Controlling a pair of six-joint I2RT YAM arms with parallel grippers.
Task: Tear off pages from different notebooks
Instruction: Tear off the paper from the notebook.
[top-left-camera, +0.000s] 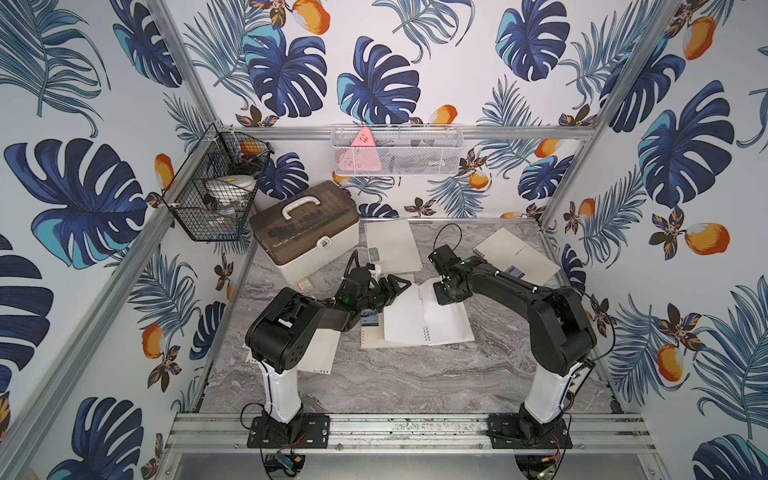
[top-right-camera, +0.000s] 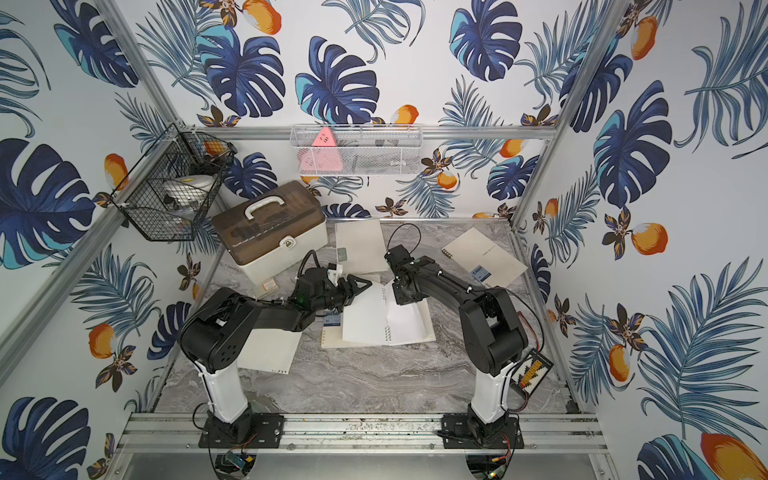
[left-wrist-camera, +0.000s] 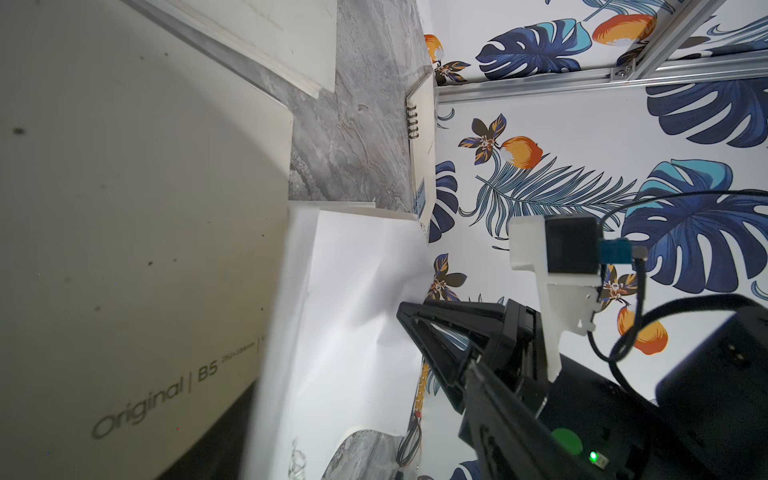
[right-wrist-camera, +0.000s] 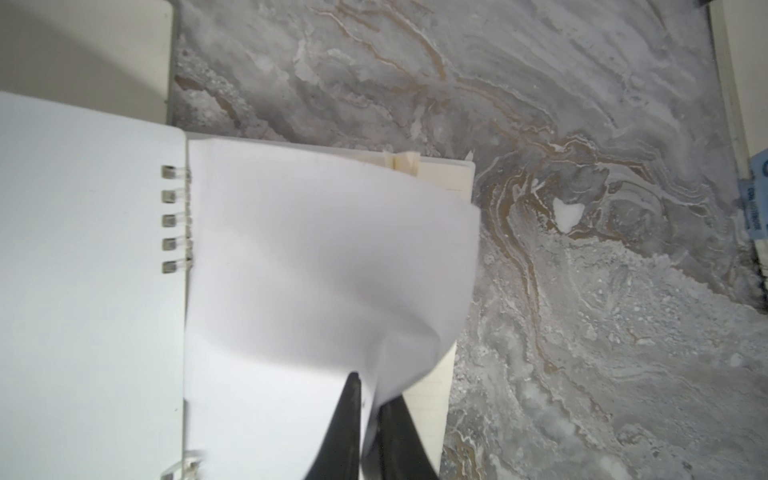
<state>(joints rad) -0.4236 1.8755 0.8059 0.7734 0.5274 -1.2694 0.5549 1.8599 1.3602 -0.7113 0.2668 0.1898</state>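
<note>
**Worktop** (top-left-camera: 415, 374): grey marbled slab carrying every item below. All positions are taken from the open notebook.

**Box** (top-left-camera: 303, 232): white body, brown lid, white handle. Beyond the open notebook and to its left.

**Open notebook** (top-left-camera: 405, 320): spiral-bound, white leaves spread, lying mid-worktop. Its coil (right-wrist-camera: 174, 220) runs between the two leaves.

**Blue-label notebook** (top-left-camera: 517, 257): closed, cream cover. Well apart, beyond the open notebook and to its right.

**Second blue-label notebook** (top-left-camera: 371, 332): cream, touching the open notebook and partly covered by its left edge.

**Grey-label notebook** (top-left-camera: 392, 245): closed, beyond the open notebook.

**Loose page** (top-left-camera: 318, 353): cream, with a row of punched holes along one edge. Lies flat to the left of the open notebook, partly under the left arm (top-left-camera: 291, 328).

**Lifted page** (right-wrist-camera: 324, 257): white, on the open notebook's right side, bowed upward with its outer corner raised. Whether it hangs on the coil cannot be told.

**Right tool** (right-wrist-camera: 368, 390): fingers pressed together, pinching the lifted page's free corner.

**Left tool** (top-left-camera: 398, 286): jaws spread, over the open notebook's far left corner. Contact with the paper cannot be told.
</note>
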